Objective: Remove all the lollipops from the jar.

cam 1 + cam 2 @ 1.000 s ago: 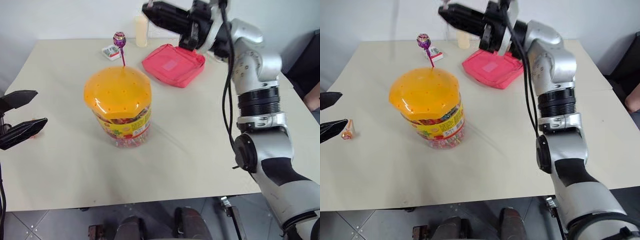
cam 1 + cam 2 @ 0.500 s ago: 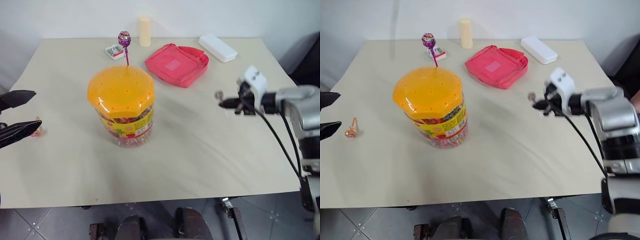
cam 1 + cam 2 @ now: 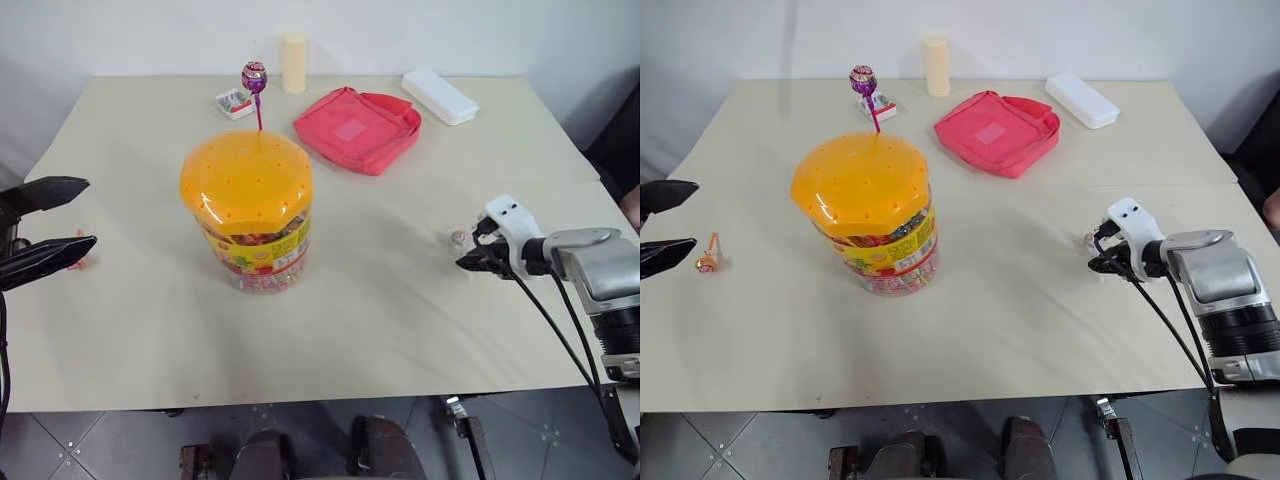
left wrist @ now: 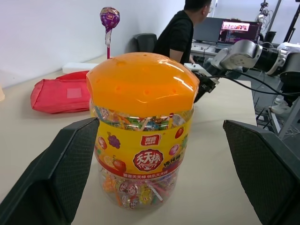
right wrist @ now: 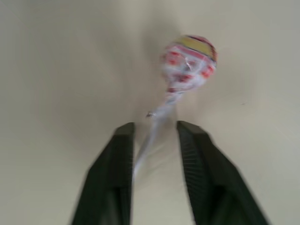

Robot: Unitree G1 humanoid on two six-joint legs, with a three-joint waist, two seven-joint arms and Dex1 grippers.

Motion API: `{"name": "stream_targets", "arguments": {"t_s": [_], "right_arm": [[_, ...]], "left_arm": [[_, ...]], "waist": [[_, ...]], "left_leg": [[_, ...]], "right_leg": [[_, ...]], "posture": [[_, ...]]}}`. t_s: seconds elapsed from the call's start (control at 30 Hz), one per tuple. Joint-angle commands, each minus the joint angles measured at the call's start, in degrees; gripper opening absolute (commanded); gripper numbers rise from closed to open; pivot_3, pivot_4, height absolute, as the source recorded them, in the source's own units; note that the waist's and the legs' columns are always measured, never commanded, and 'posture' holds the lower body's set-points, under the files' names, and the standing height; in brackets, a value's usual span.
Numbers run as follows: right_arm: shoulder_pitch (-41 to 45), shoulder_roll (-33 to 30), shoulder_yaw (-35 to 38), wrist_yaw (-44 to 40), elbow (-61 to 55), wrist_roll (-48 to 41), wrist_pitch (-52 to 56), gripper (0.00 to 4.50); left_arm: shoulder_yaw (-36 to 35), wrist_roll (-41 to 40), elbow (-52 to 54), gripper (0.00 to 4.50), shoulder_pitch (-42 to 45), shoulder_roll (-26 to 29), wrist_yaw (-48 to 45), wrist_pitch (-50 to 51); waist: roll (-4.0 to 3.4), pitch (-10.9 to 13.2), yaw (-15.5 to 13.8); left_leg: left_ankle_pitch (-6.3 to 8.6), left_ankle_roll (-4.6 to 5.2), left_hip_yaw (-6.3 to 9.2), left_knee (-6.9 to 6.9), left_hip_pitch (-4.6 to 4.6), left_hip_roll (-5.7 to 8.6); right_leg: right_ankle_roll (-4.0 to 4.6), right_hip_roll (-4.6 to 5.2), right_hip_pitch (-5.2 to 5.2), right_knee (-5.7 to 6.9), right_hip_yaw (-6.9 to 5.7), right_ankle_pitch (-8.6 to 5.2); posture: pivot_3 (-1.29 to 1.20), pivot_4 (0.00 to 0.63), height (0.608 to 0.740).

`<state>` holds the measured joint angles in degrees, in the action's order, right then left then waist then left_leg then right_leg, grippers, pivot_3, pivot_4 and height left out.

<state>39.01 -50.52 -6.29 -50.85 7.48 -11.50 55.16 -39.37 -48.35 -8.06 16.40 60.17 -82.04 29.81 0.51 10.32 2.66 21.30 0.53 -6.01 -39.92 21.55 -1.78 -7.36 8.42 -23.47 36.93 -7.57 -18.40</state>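
Note:
The jar (image 3: 248,215), a clear tub with a domed orange lid, stands left of the table's middle. A purple lollipop (image 3: 254,76) rises on its stick from the far side of the lid. An orange lollipop (image 3: 707,262) lies on the table at the far left. Beside it my left gripper (image 3: 90,212) hangs open, facing the jar from the left. At the right, my right gripper (image 3: 1098,262) is low over the table. Its fingers (image 5: 123,154) stand apart around the white stick of a red-and-white lollipop (image 5: 190,58), whose head is at the tabletop.
A red pouch (image 3: 357,128), a white box (image 3: 436,96), a pale yellow cylinder (image 3: 292,62) and a small white dish (image 3: 234,101) sit along the back of the table (image 3: 380,300). A person (image 4: 180,33) sits at a desk beyond the table.
My right arm swung from high over the back of the table down to its right side with the red-and-white lollipop, and its fingers have parted. The left gripper stayed put.

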Motion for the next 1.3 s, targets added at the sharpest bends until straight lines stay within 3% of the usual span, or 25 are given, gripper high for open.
{"name": "stream_targets", "arguments": {"t_s": [0.03,0.17,0.2,0.3,0.5,0.7,0.87,1.1,1.3], "right_arm": [[-1.1,-3.2,4.5,-2.6,-6.5,-3.1,0.0,2.99],[-3.3,-6.0,10.3,-8.7,-14.8,-10.4,0.4,4.43],[-2.7,-6.2,13.4,-10.6,-17.0,-13.9,0.9,4.49],[1.8,-5.3,17.1,-12.1,-18.5,-19.9,1.8,4.49],[18.7,4.4,11.9,-11.4,-13.0,-23.0,-1.8,4.49],[30.4,19.9,4.0,-13.1,1.4,-19.5,-11.8,4.49],[36.3,28.4,0.9,-14.6,14.9,-15.8,-19.5,4.49],[46.7,38.8,2.8,-15.0,36.8,-12.4,-30.1,4.49],[52.9,44.1,4.6,-15.5,48.2,-10.1,-35.9,4.49]], "left_arm": [[-1.0,-0.3,-0.2,4.50,0.6,0.9,-0.2,-0.7],[-1.2,-0.2,-0.9,4.50,0.8,1.4,-0.6,-0.7],[-1.3,-0.2,-1.1,4.50,0.8,1.6,-0.7,-0.6],[-1.4,-0.1,-1.6,4.50,1.1,2.1,-0.8,-0.6],[0.0,-0.1,-2.0,4.50,3.1,2.1,-0.2,-0.6],[-0.3,-0.4,-1.6,4.50,3.8,1.1,0.5,-1.2],[-2.9,-1.0,-0.4,4.50,2.5,0.9,1.5,-1.4],[-9.3,-2.1,4.0,4.50,-3.4,0.0,3.0,-0.1],[-13.4,-3.2,7.9,4.50,-8.0,-1.5,4.8,0.7]], "waist": [[0.00,0.0,-0.1],[0.00,0.0,-0.8],[-0.01,0.0,-1.0],[-0.02,0.0,-1.0],[-0.01,0.0,-0.7],[-0.01,0.0,0.0],[-0.01,0.0,0.7],[-0.02,0.0,3.0],[-0.02,0.0,4.0]], "left_leg": [[0.00,0.00,0.00,0.00,0.00,0.00],[0.00,0.00,-0.01,-0.01,0.00,0.00],[0.00,0.00,-0.03,-0.01,0.00,0.00],[0.00,0.01,-0.03,-0.04,0.00,0.00],[0.00,-0.01,-0.07,-0.07,-0.05,-0.03],[0.00,-0.01,-0.06,-0.03,-0.03,-0.01],[0.01,0.02,0.09,-0.02,-0.02,0.03],[0.01,0.02,0.35,0.04,-0.03,0.01],[0.01,0.01,0.71,0.12,-0.03,0.03]], "right_leg": [[0.00,0.00,0.00,-0.01,0.00,0.00],[0.00,0.00,0.01,-0.02,0.01,0.00],[0.00,0.00,0.00,-0.04,0.01,0.00],[0.00,-0.01,0.01,-0.04,0.01,0.00],[0.00,-0.03,0.02,0.01,0.04,0.00],[0.00,-0.04,-0.01,0.08,-0.02,0.00],[0.00,-0.04,0.00,0.12,-0.10,0.00],[0.00,-0.04,-0.03,0.37,-0.17,0.00],[0.00,-0.05,-0.02,0.54,-0.14,0.00]], "posture": [[0.00,0.150,0.740],[0.00,0.150,0.740],[0.00,0.150,0.740],[0.00,0.150,0.740],[0.00,0.150,0.740],[0.00,0.150,0.740],[0.00,0.150,0.740],[0.00,0.150,0.740],[0.00,0.150,0.740]]}}
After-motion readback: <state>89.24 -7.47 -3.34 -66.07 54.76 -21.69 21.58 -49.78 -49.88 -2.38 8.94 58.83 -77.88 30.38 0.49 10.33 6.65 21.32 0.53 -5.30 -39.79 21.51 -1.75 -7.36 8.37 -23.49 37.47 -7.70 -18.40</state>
